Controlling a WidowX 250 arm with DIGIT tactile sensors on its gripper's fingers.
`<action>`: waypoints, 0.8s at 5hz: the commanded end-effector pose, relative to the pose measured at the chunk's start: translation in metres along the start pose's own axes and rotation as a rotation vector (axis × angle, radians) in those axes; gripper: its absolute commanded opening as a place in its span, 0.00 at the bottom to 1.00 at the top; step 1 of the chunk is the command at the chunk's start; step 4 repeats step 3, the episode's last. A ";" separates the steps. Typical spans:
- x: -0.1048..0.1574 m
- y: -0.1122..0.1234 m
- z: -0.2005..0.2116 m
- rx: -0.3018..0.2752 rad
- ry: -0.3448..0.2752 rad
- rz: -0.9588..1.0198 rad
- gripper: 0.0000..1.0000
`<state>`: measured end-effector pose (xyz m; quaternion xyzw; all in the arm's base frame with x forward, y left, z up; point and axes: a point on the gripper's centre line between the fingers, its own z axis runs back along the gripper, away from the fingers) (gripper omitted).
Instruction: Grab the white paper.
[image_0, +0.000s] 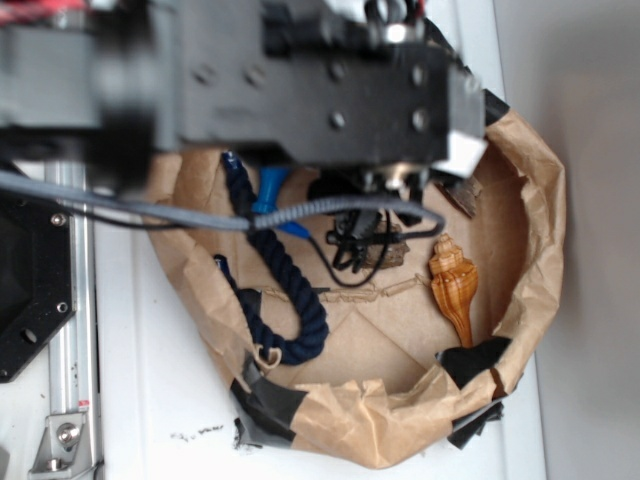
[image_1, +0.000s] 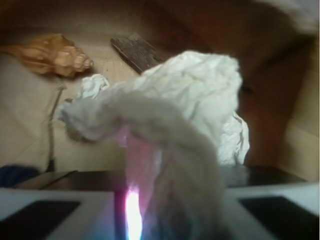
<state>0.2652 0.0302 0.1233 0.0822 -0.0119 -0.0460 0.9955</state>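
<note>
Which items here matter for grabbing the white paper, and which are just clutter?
Job:
white paper
gripper, paper bunched close against it

Clutter:
seashell
dark blue rope
wood scrap
brown paper lining

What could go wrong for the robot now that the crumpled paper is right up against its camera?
The white paper fills the wrist view and seems pinched only by a thin fold low down, so it might slip free or tear if lifted. From outside, the arm hides the gripper, so the hold can't be confirmed. The shell and dark rope lie nearby in the paper-lined basket; a dropped wad could land among them.
</note>
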 end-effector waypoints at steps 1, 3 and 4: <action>-0.015 -0.016 0.074 -0.175 -0.105 0.266 0.00; -0.022 -0.027 0.078 -0.196 -0.140 0.334 0.00; -0.022 -0.027 0.078 -0.196 -0.140 0.334 0.00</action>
